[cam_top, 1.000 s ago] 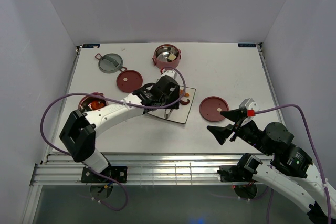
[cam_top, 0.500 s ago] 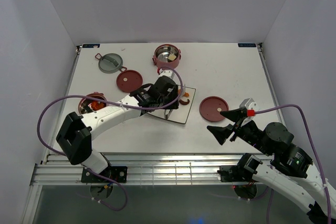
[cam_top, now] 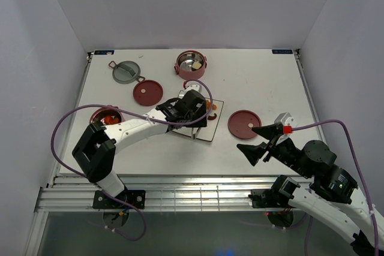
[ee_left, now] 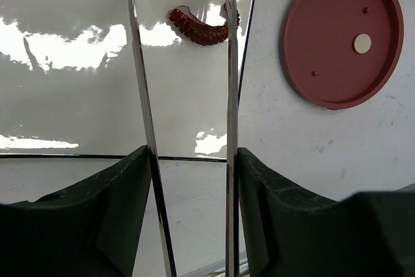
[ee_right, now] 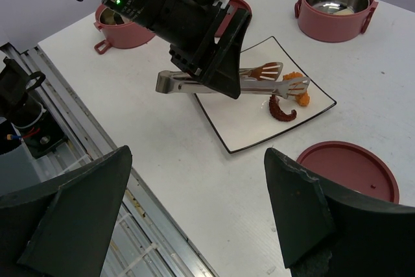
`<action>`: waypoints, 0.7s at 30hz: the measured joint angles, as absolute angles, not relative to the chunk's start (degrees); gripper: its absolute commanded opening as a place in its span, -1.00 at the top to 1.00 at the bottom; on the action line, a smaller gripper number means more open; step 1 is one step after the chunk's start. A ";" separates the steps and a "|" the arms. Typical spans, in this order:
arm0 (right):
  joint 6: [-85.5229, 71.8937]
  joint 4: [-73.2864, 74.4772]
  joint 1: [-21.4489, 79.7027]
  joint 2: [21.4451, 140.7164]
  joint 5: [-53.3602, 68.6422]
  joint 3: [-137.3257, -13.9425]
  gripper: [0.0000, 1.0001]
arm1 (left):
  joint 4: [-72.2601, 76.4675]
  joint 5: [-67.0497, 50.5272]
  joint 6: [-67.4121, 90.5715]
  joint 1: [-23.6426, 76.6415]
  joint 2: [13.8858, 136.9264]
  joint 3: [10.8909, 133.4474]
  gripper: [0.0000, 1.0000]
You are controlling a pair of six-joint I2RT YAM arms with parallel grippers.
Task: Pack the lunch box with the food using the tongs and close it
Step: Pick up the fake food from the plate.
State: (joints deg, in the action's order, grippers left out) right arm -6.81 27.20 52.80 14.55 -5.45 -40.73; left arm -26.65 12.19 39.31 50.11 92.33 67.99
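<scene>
**Two pieces left on the plate, tongs poised above them**

Two toy foods lie on the square plate, middle of the right wrist view: an orange fried piece and a brown curled tentacle, just beside each other near the plate's right corner. The left gripper clasps the tongs, one finger pressing on the outside of each arm. The arms stand parted, so the tips are not yet closed on anything. Those tips reach over the fried piece at the top edge of the left wrist view.

The right gripper hangs spread wide and empty at the lower right of the overhead view.

One bowl sits at the upper right of the right wrist view with a pale piece inside. The other bowl is at the upper left, partly behind the arm. Both are uncovered. A red disc lid lies beside the plate, a second red lid and the grey-green top lid further left.

The tongs look thin, springy and smooth, so squeezing further should close them evenly. The food pieces look light and small and would probably slip on bare metal. The fried piece is best pinched across its middle, the tentacle across its thick bend.
</scene>
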 measured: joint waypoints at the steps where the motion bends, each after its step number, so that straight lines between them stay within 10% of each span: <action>1: -6.81 27.20 52.80 14.55 -5.45 -40.73 -0.77 | -26.35 12.03 39.38 50.11 92.75 67.99 -0.27; 21: -6.81 27.29 52.80 13.96 -5.45 -40.73 -0.77 | -24.01 9.96 37.95 50.13 96.33 70.28 -0.25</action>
